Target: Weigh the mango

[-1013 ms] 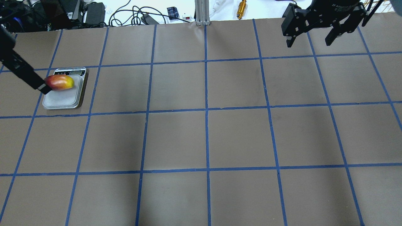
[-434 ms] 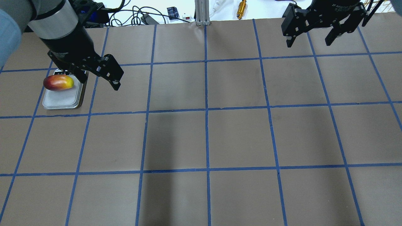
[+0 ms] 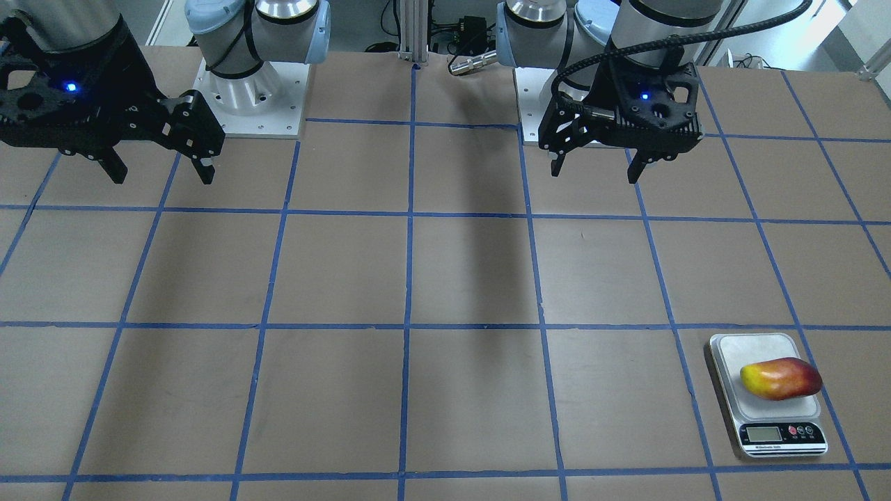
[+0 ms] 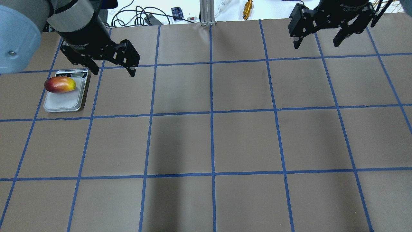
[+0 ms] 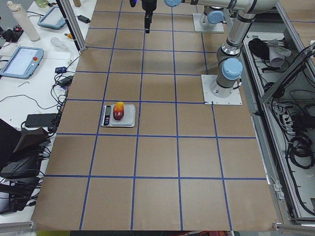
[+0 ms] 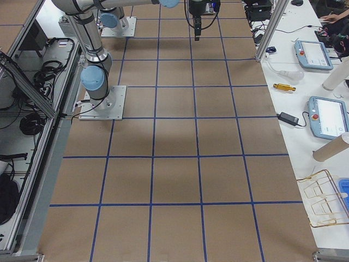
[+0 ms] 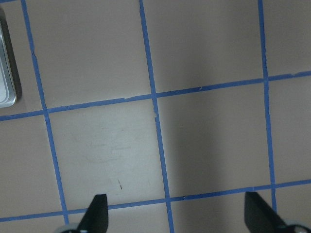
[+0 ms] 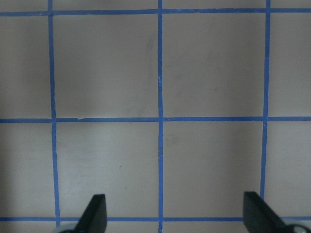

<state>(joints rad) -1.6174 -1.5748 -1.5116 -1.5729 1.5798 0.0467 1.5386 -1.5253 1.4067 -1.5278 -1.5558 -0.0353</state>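
Mango (image 4: 60,84): lying on its side on scale (image 4: 62,103) platform, toward 12 o'clock end, just beside display (image 4: 76,75). Red end at platform's 9 o'clock edge. Nothing grips it.

Progress, as judged: placing looks done. Only reading of weight left, and digits too small to read.

Scale carries mango only; sits at desk (image 4: 244,141) 10 o'clock area.

Left gripper (image 4: 113,70): above desk at 2 o'clock from mango, apart from it, jaws spread, empty.

Right gripper (image 4: 316,45): desk's 1 o'clock corner, jaws spread, empty.
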